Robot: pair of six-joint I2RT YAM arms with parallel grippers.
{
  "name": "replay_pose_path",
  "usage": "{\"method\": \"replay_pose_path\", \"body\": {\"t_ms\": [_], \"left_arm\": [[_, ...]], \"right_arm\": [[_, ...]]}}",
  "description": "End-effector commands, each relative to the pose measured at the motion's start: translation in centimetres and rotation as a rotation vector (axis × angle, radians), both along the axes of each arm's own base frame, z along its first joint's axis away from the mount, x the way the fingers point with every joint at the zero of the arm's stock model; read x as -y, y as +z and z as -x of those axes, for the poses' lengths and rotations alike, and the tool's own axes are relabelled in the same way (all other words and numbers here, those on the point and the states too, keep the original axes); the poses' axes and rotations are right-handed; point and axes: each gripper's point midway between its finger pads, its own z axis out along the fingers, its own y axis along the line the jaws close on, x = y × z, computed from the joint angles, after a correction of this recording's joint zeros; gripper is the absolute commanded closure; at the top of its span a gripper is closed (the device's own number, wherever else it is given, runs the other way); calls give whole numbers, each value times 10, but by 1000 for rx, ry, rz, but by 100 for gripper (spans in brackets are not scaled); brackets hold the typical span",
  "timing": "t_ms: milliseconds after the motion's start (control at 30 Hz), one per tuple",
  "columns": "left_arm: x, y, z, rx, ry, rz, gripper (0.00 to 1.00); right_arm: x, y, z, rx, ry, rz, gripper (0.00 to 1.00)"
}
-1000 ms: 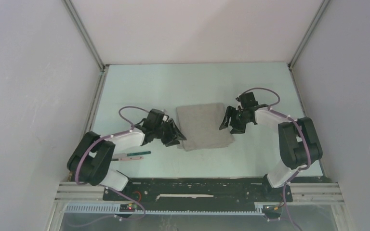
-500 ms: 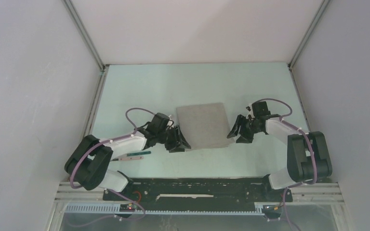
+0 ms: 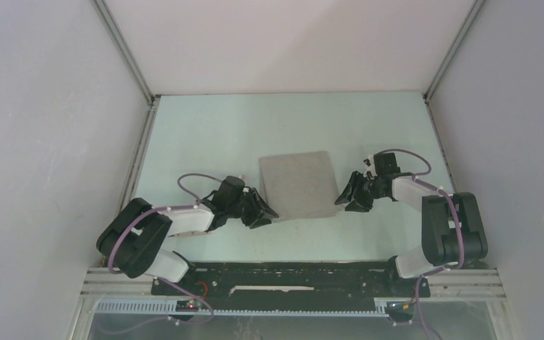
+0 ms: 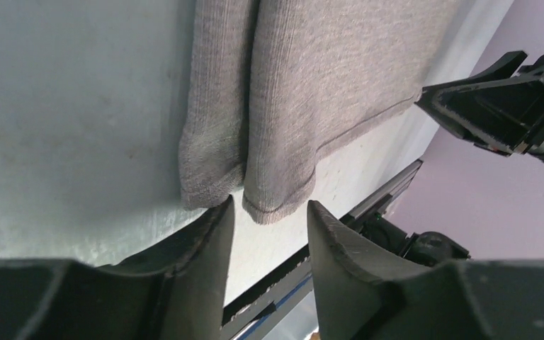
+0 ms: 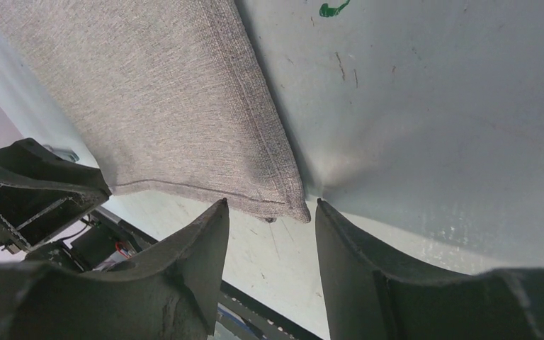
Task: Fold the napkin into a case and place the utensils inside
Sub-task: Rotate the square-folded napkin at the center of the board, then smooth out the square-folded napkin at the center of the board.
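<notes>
left claw: low over the counter at the near-left corner of the napkin; jaws apart, nothing clamped, the corner lying just ahead of its fingertips.
right claw: low at the near-right corner; jaws apart, the corner tip just short of the gap, not gripped.
napkin: grey, folded to a rectangle, flat at mid-counter between both claws; doubled layers show along its left edge.
counter: pale green, running on behind the cloth to the white back wall.

Grey napkin folded, flat, rectangular, slightly skewed.
</notes>
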Motion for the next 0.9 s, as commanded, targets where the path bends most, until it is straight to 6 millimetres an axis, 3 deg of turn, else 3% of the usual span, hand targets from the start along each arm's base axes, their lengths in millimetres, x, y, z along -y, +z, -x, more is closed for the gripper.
{"method": "replay_pose_path", "body": {"t_ms": [0, 167, 433, 533, 633, 867], "left_arm": [[6, 9, -20, 29, 101, 55, 56], [-1, -1, -12, -7, 144, 54, 56], [4, -6, -3, -21, 115, 62, 59], [7, -5, -6, -15, 115, 69, 70], [4, -4, -8, -6, 123, 67, 98], [-9, -4, -6, 2, 142, 60, 100]], "right_arm": [[2, 7, -8, 45, -12, 7, 43], [1, 7, -10, 55, -23, 8, 43], [3, 5, -11, 50, -36, 26, 43], [4, 4, -10, 45, -41, 30, 42], [3, 5, -9, 43, -41, 29, 41], [-5, -2, 2, 10, -30, 23, 42]]}}
